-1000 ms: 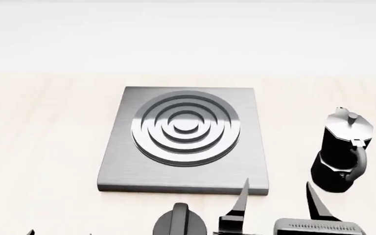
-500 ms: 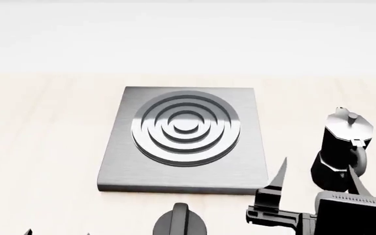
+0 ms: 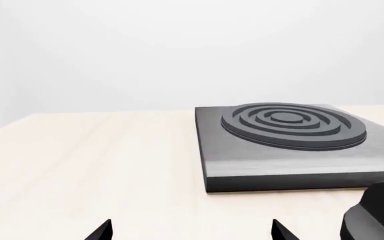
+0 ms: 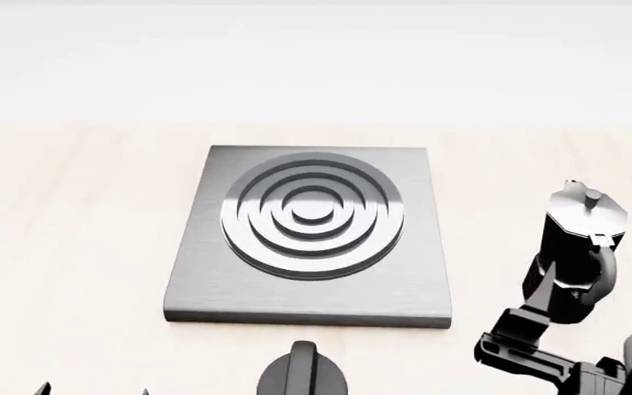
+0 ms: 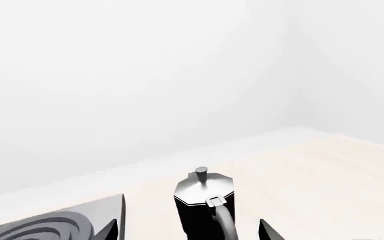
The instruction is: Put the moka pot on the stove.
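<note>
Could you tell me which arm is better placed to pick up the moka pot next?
The right. Its open claw already frames the moka pot; the left claw sits low, far across the stove.

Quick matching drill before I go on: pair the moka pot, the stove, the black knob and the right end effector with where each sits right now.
Things:
1. moka pot
2. stove
3. black knob
4. right end effector

Places:
A. flat in the middle of the table, burner rings bare
B. at the near table edge, in front of the stove
C. upright on the table, right of the stove
D. open, fingers on either side of the pot's base, nothing gripped

Pairs: 1-C, 2-A, 3-B, 4-D
</note>
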You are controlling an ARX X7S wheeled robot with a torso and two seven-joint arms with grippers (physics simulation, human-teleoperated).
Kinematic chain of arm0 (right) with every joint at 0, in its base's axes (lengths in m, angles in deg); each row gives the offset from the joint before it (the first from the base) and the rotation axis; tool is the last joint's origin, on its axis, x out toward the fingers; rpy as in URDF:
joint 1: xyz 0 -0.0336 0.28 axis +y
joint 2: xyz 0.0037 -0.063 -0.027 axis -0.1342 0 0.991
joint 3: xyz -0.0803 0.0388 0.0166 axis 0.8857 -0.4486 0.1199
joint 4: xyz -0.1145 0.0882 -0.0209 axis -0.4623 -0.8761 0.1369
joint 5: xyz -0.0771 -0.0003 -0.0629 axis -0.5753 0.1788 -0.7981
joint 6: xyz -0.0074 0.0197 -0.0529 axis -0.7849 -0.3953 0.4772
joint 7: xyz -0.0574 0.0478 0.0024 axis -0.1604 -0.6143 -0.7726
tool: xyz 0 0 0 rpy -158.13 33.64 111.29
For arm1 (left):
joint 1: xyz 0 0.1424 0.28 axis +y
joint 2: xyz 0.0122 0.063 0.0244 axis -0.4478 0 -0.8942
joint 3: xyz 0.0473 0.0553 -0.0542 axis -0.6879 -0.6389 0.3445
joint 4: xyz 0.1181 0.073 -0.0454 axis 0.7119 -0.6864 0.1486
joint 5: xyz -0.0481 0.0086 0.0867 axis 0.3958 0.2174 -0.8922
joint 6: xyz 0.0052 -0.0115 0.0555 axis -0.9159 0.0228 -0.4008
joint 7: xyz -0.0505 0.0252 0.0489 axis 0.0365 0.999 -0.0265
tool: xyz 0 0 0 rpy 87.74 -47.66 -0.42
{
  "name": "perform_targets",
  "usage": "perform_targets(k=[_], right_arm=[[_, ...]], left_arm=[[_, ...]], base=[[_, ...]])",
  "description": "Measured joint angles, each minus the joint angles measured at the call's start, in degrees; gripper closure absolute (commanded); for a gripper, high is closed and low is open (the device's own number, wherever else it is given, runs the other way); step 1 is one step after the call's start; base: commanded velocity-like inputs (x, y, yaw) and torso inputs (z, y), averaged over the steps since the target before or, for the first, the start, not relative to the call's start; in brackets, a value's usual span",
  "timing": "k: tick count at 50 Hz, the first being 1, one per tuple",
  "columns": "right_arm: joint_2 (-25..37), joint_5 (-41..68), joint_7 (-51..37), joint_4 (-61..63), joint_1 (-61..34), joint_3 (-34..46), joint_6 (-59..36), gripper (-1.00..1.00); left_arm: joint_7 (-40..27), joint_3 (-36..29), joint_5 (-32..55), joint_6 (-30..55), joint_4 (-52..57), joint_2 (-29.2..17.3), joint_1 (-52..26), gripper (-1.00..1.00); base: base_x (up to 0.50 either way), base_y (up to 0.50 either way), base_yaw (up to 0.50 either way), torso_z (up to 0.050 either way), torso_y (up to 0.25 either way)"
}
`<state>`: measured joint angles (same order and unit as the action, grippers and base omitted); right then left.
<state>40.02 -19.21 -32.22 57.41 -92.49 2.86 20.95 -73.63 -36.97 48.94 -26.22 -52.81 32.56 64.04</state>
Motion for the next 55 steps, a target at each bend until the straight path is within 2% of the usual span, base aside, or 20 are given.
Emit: perform_targets(k=[12,22,55], right_arm=[[-0.35,1.14,0.24,-0.02,1.08,-1.20,2.27,-1.00],[0.61,-0.11,-0.66,-9.61,-2.72,-2.56,3.60,-1.00],[2.84,-2.70,3.21,-23.03,-13.62,3.22,3.18,-1.00]], left_arm=[[-0.53,-0.59,0.40,-0.05,0.14,-0.48,0.05,-1.00],[-1.10,-1.12,0.54,-0.47,0.54,-0.79,0.73,-1.00],[-2.11,-2.17,1.96,-0.08,1.06,-2.09,0.21,-1.00]], base=[[0.00,0.00,0.00,0.000,0.000],[0.00,0.00,0.00,0.000,0.000],[0.00,0.00,0.00,0.000,0.000]])
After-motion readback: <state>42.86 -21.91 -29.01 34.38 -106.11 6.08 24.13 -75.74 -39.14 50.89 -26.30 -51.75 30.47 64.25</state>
